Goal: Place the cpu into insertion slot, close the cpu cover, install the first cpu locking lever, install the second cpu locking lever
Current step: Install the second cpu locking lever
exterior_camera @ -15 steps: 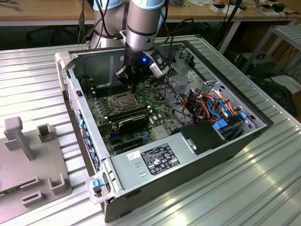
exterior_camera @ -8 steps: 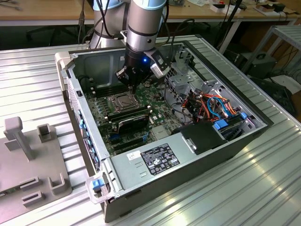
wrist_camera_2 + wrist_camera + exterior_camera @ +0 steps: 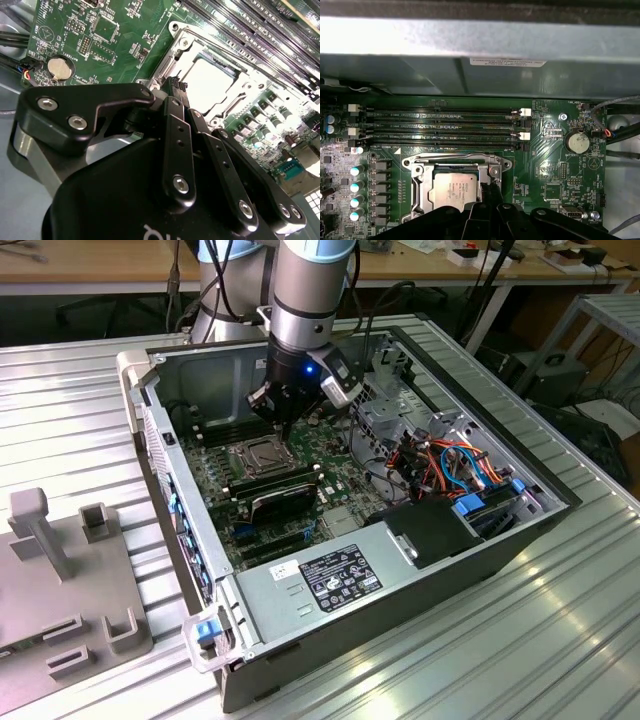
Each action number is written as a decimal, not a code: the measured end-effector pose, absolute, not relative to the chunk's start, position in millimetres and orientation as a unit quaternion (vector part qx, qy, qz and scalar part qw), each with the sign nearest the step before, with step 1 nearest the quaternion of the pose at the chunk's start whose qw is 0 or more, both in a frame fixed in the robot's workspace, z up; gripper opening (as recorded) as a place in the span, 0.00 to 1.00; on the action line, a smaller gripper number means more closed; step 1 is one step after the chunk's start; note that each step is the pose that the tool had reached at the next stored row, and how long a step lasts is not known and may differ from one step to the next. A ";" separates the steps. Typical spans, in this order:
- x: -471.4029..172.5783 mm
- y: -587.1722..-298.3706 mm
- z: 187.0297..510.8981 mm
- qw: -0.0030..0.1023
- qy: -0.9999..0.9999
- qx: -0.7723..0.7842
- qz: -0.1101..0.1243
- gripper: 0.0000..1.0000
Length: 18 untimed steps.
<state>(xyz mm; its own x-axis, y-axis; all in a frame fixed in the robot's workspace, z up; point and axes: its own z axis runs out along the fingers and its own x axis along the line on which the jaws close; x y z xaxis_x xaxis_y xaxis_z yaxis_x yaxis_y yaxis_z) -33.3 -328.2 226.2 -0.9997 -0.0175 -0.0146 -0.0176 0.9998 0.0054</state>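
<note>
Gripper (image 3: 489, 192) fingers pressed together, tips at socket edge beside seated chip (image 3: 454, 192); cover (image 3: 235, 95) down. Exterior view adds the open case (image 3: 500, 530).

1 cpu (image 3: 454, 192), 4 mem slots (image 3: 442, 128), 1 battery (image 3: 577, 143)

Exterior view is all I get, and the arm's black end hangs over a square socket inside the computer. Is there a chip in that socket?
Observer: Yes. In the first wrist view the cpu sits in the insertion slot, silver top up.
Operator: Is the metal frame down over it?
Observer: The cpu cover lies flat around the cpu, which shows through its window.
Operator: Where exactly is the arm's end?
Observer: In the first wrist view the gripper is at the cover's edge, on the side toward the round coin battery.
</note>
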 end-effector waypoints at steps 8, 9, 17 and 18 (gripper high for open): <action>-33.3 -329.7 226.2 0.007 1.000 -0.009 0.003 0.11; -33.3 -330.4 226.2 0.007 1.000 -0.009 0.003 0.11; -31.7 -345.2 226.2 0.007 1.000 -0.009 0.003 0.11; -30.9 -347.4 226.2 0.006 1.000 -0.009 0.003 0.11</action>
